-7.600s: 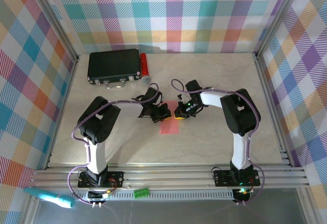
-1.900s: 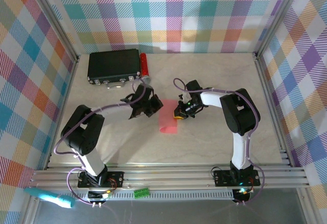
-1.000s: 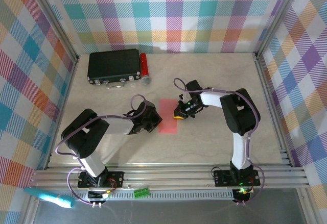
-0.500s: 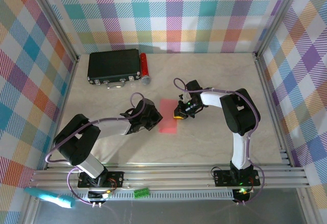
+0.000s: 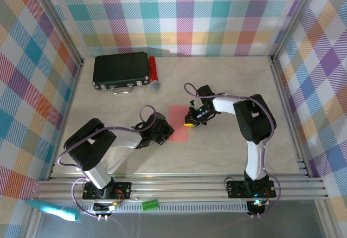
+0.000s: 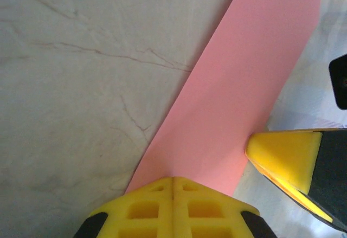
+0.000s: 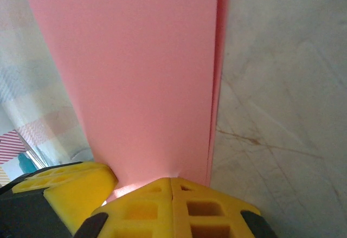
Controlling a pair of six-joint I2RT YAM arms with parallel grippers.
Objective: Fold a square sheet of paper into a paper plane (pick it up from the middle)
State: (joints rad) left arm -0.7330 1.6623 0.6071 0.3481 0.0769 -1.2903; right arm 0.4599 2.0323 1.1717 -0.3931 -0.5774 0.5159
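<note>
The square sheet of paper (image 5: 178, 123) lies flat on the table, folded to a narrow pink-red strip with its layered edges showing in the right wrist view (image 7: 135, 59). My left gripper (image 5: 164, 132) is shut, its tips down on the strip's near left edge (image 6: 173, 179); the paper (image 6: 244, 86) runs away from them. My right gripper (image 5: 190, 121) is shut too, tips resting on the strip's right edge (image 7: 172, 179). Each wrist view catches the other gripper's yellow finger beside the paper. No paper plane shape is visible.
A black box (image 5: 120, 69) sits at the back left with a small red cylinder (image 5: 153, 70) against its right side. Plaid walls and metal rails (image 5: 179, 186) bound the marble table. A teal tool (image 5: 51, 210) lies outside the near left corner.
My left gripper has slid nearer and slightly to the left, to the paper's near left edge. The right gripper and the paper have stayed put.
</note>
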